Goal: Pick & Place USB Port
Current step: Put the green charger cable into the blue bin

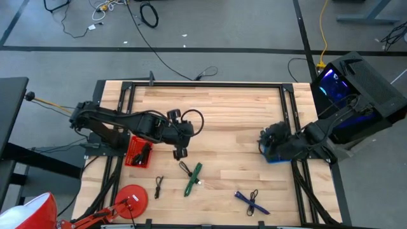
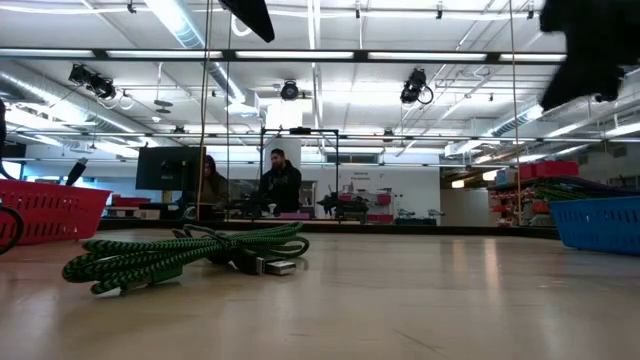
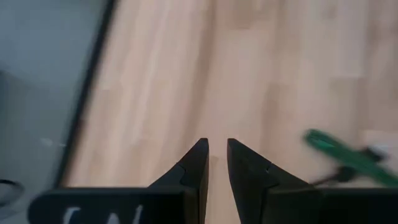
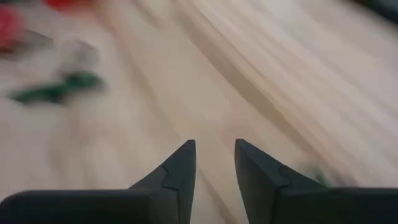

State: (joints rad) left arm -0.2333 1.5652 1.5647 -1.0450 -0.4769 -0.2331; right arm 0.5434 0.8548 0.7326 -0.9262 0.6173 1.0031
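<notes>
A green braided USB cable (image 1: 193, 179) lies coiled on the wooden table; in the low view the green cable (image 2: 190, 255) rests flat with its silver plug (image 2: 281, 266) on the wood. My left gripper (image 1: 180, 152) hovers just beyond the cable toward the far side, narrowly open and empty (image 3: 217, 147); the green cable (image 3: 345, 155) shows off to one side of its fingers. My right gripper (image 1: 262, 141) hangs at the table's right, beside the blue basket (image 1: 278, 157), open and empty (image 4: 216, 144).
A red basket (image 1: 138, 152) sits at the left under the left arm. Two small black cables (image 1: 184, 169) (image 1: 158, 186) and a blue cable (image 1: 252, 202) lie near the near edge. A red round object (image 1: 130, 198) is at the near-left corner. People stand in the room behind.
</notes>
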